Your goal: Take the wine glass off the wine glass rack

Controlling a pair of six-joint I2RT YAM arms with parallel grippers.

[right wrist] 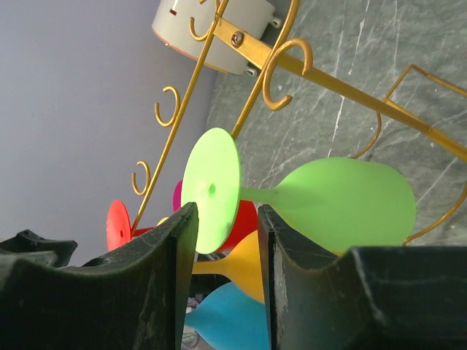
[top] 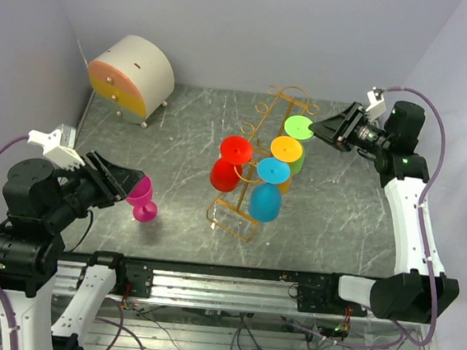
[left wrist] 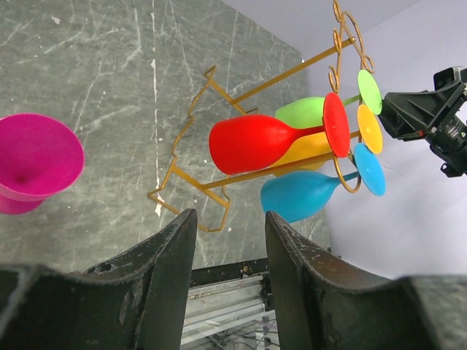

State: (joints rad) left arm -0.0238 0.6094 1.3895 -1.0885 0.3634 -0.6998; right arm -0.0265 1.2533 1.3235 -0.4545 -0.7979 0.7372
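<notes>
On the marbled table (top: 188, 129) in the overhead view, the wine glass rack (top: 231, 216) stands near the middle. Four glasses hang on it upside down: red (top: 233, 162), blue (top: 266, 196), orange (top: 286, 149) and green (top: 298, 127). A magenta wine glass (top: 142, 198) stands upright on the table, off the rack and well to its left. The left gripper (top: 129, 183) hangs just beside the magenta glass's bowl. The right gripper (top: 321, 127) points at the green glass's foot from the right, very close to it. A round white cabinet (top: 131, 77) with an orange front sits at the far left corner.

From the left wrist, the left gripper (left wrist: 230, 219) has its fingers spread with nothing between them. The magenta glass (left wrist: 33, 164) lies off to the left, outside the gap. Beyond are the rack (left wrist: 284, 73), the red (left wrist: 252, 142), blue (left wrist: 299, 195) and green (left wrist: 303, 111) glasses, and the right gripper (left wrist: 390, 109).

From the right wrist, the right gripper (right wrist: 226, 215) is also spread. The round foot of the green glass (right wrist: 343, 204) is lined up with its gap, just past the tips. I cannot tell whether they touch. The green glass hangs on the rack (right wrist: 321, 73), with the cabinet (right wrist: 175, 29) behind.
</notes>
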